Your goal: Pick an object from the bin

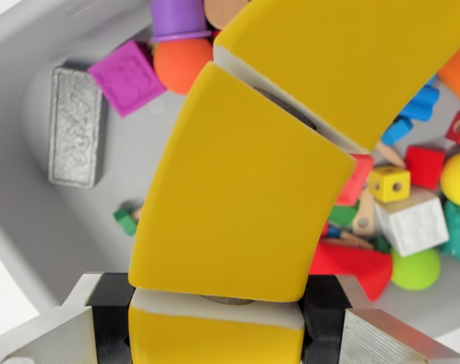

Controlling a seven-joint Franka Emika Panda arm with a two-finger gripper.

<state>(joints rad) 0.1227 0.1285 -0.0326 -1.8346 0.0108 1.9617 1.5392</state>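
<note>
the gripper (215, 318) is seen at the bottom of the wrist view, with its metal fingers (382, 337) on both sides, and it is pressed together on a yellow segmented curved toy with white cut faces (241, 205), which looks like a sliced play banana. the lowest yellow segment is held between the black inner pads, and the other segments rise in an arc toward the top right of the view, above a grey plastic bin (40, 227). so the task's thing is in the gripper, in front of the bin's contents.

all other places are given relative to this yellow toy. to its left, a small green piece (125, 221) is lying on the bin floor, and further to the left a silver embossed metal block (77, 127) is seen. at the upper left of the toy, a magenta cube with an embossed face (127, 77), an orange ball (181, 64) and a purple cup (178, 19) are found close together. to its right, a yellow wooden cube with holes (389, 183), a white letter cube (412, 220), a red cube (425, 165), a lime green ball (416, 269), a red curved piece (355, 265) and blue pieces (412, 112) are piled.
</note>
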